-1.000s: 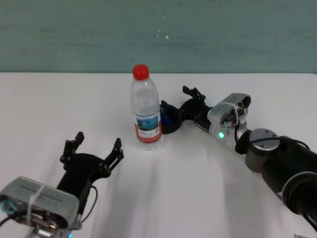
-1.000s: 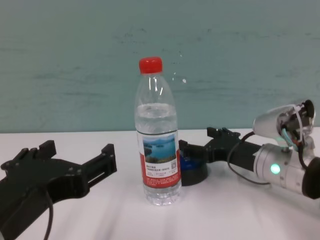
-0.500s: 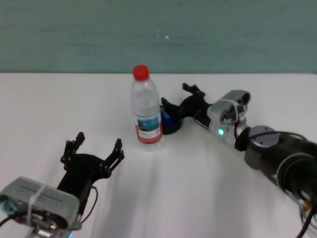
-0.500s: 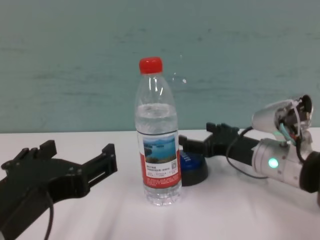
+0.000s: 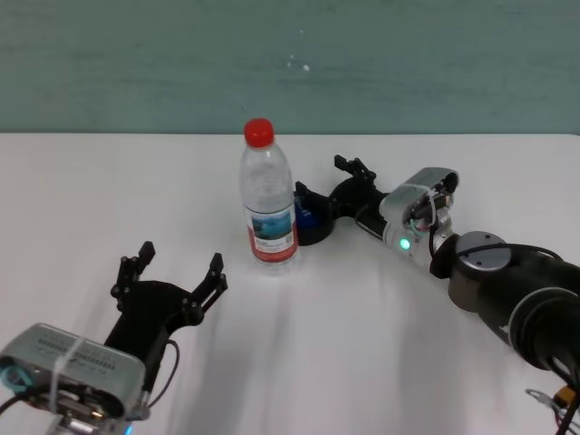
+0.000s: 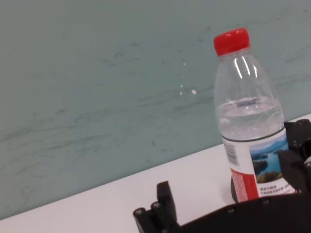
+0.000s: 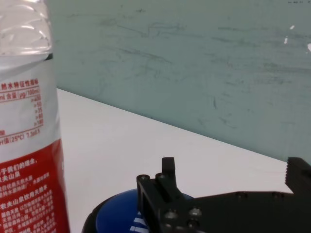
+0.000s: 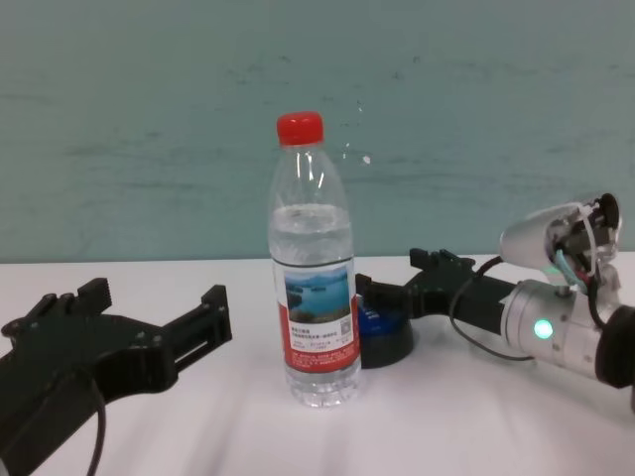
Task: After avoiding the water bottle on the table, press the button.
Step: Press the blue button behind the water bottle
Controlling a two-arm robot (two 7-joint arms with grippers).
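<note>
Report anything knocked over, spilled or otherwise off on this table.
Nothing stands out. The water bottle stands upright and capped on the table, with no spill. The right gripper is open over the button, beside the bottle. The left gripper sits open, well clear of both.

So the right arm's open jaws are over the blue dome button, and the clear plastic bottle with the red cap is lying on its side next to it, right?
Not quite: the clear plastic bottle with the red cap stands upright, as the chest view shows. The rest holds: the right gripper, jaws open, is over the blue dome button beside the bottle.
</note>
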